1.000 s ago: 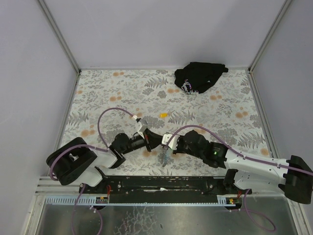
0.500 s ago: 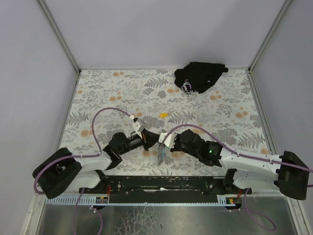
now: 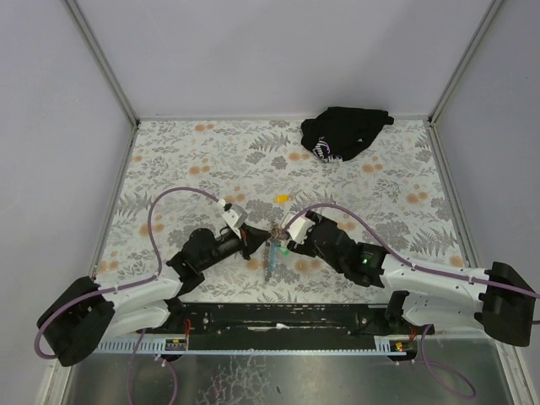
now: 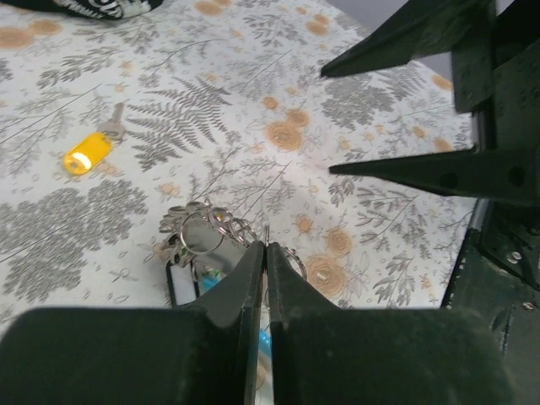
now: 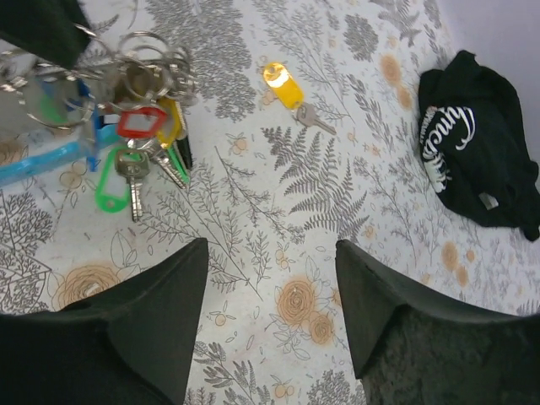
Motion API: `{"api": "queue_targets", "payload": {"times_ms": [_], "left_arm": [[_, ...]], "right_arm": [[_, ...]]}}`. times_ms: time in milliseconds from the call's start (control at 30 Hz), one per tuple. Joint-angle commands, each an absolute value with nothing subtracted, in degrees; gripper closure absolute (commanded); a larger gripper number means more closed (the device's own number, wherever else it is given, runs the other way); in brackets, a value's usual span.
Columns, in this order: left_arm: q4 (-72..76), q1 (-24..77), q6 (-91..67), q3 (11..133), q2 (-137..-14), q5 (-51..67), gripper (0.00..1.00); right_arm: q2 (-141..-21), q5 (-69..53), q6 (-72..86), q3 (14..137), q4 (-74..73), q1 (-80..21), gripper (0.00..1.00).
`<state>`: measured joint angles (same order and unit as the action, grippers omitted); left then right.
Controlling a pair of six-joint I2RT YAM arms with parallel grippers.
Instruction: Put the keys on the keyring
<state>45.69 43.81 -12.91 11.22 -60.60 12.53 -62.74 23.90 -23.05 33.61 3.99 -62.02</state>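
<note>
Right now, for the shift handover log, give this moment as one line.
left gripper: shut on keyring | right gripper: open, empty | yellow-tagged key: loose, apart

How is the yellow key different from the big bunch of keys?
The yellow-tagged key lies alone; the keyring bunch is many keys crowded on rings. The lone key has one yellow tag; the bunch shows red and green tags plus a blue strap. Both have silvery metal keys.

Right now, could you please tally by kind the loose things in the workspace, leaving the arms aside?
Key bunch on a blue lanyard: 1
Single key with a yellow tag: 1
Black cloth bundle with white print: 1
Total: 3
</note>
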Motion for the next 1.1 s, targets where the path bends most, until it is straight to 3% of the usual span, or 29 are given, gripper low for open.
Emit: {"api": "queue_targets", "payload": {"times_ms": [0,267,300,333,367,533,700,867,1067], "left_arm": [[37.19,43.48,-10.20,14.01,-54.42,6.61,1.00],[16.45,43.35,-9.97,19.02,-46.00,-7.92,1.00],[14.31,43.31,-10.32,19.75,-45.25,-9.99,1.00],[12.49,43.29,-10.78,20.44,-44.47,-12.00,1.00],[11.14,43.27,-11.46,21.09,-43.77,-13.65,1.00],[8.95,43.27,-11.61,22.32,-43.65,-15.64,1.00],[12.30,43.24,-10.39,22.78,-47.34,-10.30,1.00],[14.04,43.18,-10.01,24.83,-54.78,-4.39,1.00],[18.92,43.17,-9.36,26.03,-63.83,3.94,1.00]], "right_arm": [[-60.29,29.18,-16.43,33.76,8.73,-60.99,0.30],[-59.58,32.28,-12.38,31.72,10.96,-59.29,0.19],[-59.38,32.72,-11.89,31.46,11.31,-59.07,0.15],[-59.11,32.94,-11.46,31.12,11.66,-58.92,0.03],[-58.86,33.03,-11.03,30.81,12.00,-58.75,0.01],[-57.23,34.58,-6.94,28.82,14.95,-58.34,0.01],[-57.09,36.50,-1.89,27.78,15.72,-57.66,0.01],[-59.06,31.89,2.51,30.29,9.60,-56.00,0.01],[-56.70,28.02,3.61,27.01,13.45,-55.95,0.01]]}}
